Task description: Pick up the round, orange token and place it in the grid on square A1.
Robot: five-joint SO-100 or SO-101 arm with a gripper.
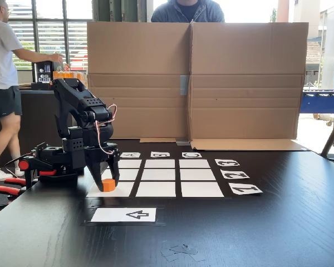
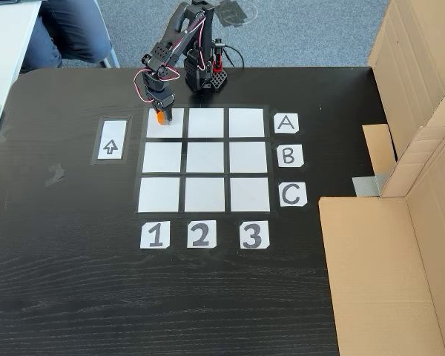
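Here we are with the gripper point(image 1: 108, 179) low in the left-centre of a fixed view, its two black fingers straddling the token point(image 1: 109, 185), and by the look of it pinching that little orange cylinder from both sides, though whether it is truly bearing on it or just flanking it I can't say for certain. The token sits at or just above the white cell at the lower left corner of the grid point(image 1: 156, 174) as that view shows it. Switch to the other fixed view, looking down, and the gripper point(image 2: 162, 111) is in the upper left of the frame with the token point(image 2: 162, 116) showing orange beneath it, over square A1 point(image 2: 170, 127), the corner cell on the row beside the A card point(image 2: 285, 123) and in the column above the 1 card point(image 2: 154, 235). The remaining eight cells lie bare and white. The arrow card point(image 2: 111, 140) sits just left of the grid on the black table point(image 2: 74, 282). How will that token handle? I'd judge it light, rigid and smooth-sided, so a squeeze across its curved wall, about mid-height, should do, though a round body could twist if caught off-centre. Cardboard screen point(image 1: 195, 78) behind, people beyond.
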